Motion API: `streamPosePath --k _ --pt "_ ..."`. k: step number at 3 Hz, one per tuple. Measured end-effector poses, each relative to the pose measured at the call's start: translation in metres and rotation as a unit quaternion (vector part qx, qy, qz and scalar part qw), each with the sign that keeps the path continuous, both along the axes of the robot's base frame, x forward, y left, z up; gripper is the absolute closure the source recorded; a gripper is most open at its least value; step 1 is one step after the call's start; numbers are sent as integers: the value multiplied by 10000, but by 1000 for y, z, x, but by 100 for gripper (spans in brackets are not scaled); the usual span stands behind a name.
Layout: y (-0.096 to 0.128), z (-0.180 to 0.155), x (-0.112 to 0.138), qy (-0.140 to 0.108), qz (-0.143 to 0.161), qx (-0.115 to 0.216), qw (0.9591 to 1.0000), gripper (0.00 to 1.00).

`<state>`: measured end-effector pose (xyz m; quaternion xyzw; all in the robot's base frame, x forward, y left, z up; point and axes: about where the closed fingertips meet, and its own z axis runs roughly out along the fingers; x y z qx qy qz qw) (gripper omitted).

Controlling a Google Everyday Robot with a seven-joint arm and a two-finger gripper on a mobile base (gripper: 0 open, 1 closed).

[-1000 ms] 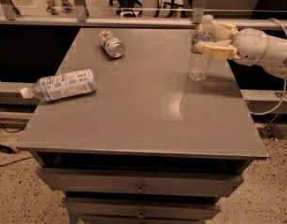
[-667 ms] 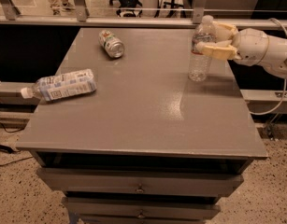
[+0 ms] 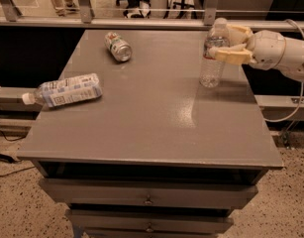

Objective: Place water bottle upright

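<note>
1. The bottle has not shifted since 1.0 s ago: the water bottle (image 3: 210, 71) stands upright at the far right of the table (image 3: 156, 128), and the gripper (image 3: 221, 42) is opening around its upper part from the right.
2. A larger bottle (image 3: 67, 89) lies at the left edge, and a can (image 3: 118, 46) lies far left; both are well apart from the water bottle.
3. The water bottle stands close to the right edge, with open tabletop on its left and near sides.
</note>
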<state>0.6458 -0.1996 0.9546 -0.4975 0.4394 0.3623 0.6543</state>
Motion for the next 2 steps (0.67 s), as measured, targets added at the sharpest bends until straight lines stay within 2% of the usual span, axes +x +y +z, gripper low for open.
streamPosePath --k 1,2 --pt "-3 -1 -1 3 -23 -24 10000 17" --pt "-7 -1 -3 2 -56 -56 10000 0"
